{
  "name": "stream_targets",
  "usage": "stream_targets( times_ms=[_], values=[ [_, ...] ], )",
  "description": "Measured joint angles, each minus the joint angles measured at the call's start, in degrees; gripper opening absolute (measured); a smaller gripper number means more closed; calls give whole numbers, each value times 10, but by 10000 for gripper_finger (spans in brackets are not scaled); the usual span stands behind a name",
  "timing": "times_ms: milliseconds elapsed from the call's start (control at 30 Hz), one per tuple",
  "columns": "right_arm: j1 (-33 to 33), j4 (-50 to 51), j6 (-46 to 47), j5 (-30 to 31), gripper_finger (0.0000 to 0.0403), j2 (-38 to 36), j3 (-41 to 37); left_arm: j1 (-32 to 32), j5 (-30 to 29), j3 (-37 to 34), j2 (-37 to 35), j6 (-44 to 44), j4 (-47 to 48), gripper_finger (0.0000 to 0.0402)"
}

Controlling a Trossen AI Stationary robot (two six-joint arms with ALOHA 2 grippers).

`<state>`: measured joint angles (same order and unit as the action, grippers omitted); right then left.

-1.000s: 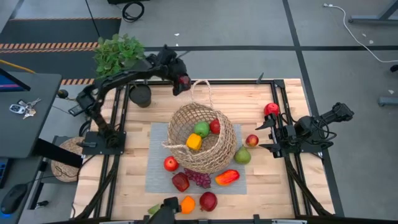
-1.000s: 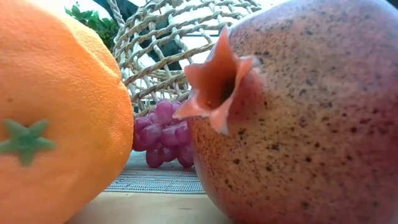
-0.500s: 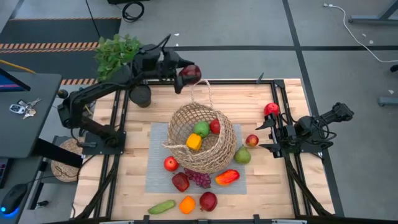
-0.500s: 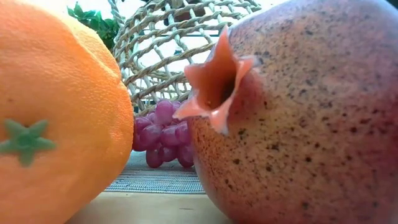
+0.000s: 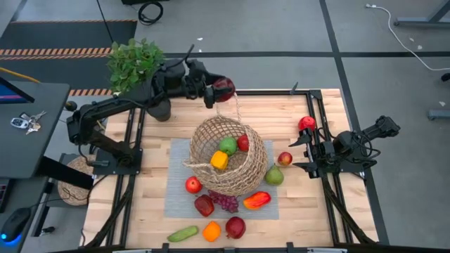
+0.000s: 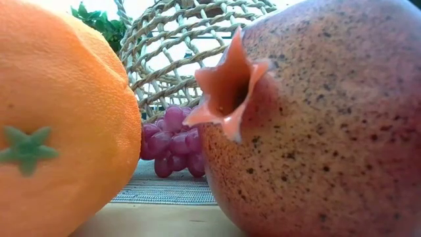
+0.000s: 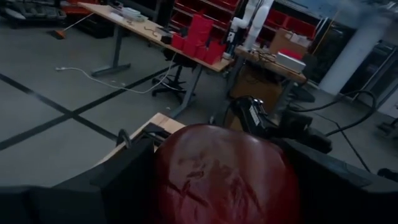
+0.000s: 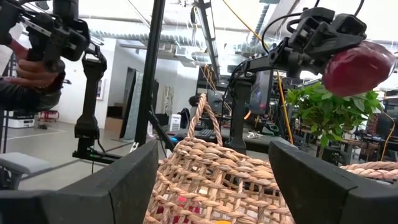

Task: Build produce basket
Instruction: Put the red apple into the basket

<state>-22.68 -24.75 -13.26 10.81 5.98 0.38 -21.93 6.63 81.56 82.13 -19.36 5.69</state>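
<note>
The wicker basket [image 5: 228, 158] lies tipped on a grey mat [image 5: 176, 190], with a green apple [image 5: 227, 145], a red apple [image 5: 243, 143] and a yellow lemon [image 5: 219, 160] inside it. More produce lies around it, among them grapes [image 6: 172, 141], an orange [image 6: 59, 118] and a pomegranate [image 6: 316, 125]. My left gripper [image 5: 218, 89] is shut on a dark red fruit [image 5: 225, 89] in the air by the basket's handle [image 5: 230, 105]. My right gripper [image 5: 301, 149] waits open at the table's right, beside a red apple [image 5: 306, 124]. My left gripper pinches the dark red fruit by two opposite sides [image 7: 168, 180], one finger [image 7: 124, 180] on each side. The fingers lie about level and point toward the table's right. The fruit [image 8: 357, 65] is lifted clear, high above the table's far edge.
A potted plant [image 5: 135, 60] in a black pot [image 5: 159, 109] stands at the far left corner. A red apple [image 5: 193, 185], a pepper [image 5: 256, 200], a green pear [image 5: 274, 176] and a cucumber [image 5: 183, 233] lie near the basket.
My left gripper has risen with the dark red fruit and swung toward the table's right, from beside the black pot to a spot over the basket's handle. Its wrist has tipped up toward level and rolled. The fruit stays between its fingers.
</note>
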Motion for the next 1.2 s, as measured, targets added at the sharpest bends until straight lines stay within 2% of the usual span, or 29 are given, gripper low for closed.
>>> stream_targets(
  times_ms=[200, 267, 433, 667, 900, 1033, 1200],
  values=[
    [0, 0, 0, 0, 310, 0, 0, 22, 0, 0, 0, -7, 1, 332],
    [0, 0, 0, 0, 310, 0, 0, 33, 9, 0, 0, 21, 1, 332],
    [0, 0, 0, 0, 310, 0, 0, 74, 76, 0, 0, 244, 14, 332],
    [0, 0, 0, 0, 310, 0, 0, 126, 71, 0, 0, 552, 49, 332],
    [0, 0, 0, 0, 310, 0, 0, 140, 69, 0, 0, 869, 52, 332],
    [0, 0, 0, 0, 310, 0, 0, 138, 63, 0, 0, 1009, 51, 336],
    [0, 0, 0, 0, 310, 0, 0, 137, 62, 0, 0, 1134, 49, 349]
  ],
)
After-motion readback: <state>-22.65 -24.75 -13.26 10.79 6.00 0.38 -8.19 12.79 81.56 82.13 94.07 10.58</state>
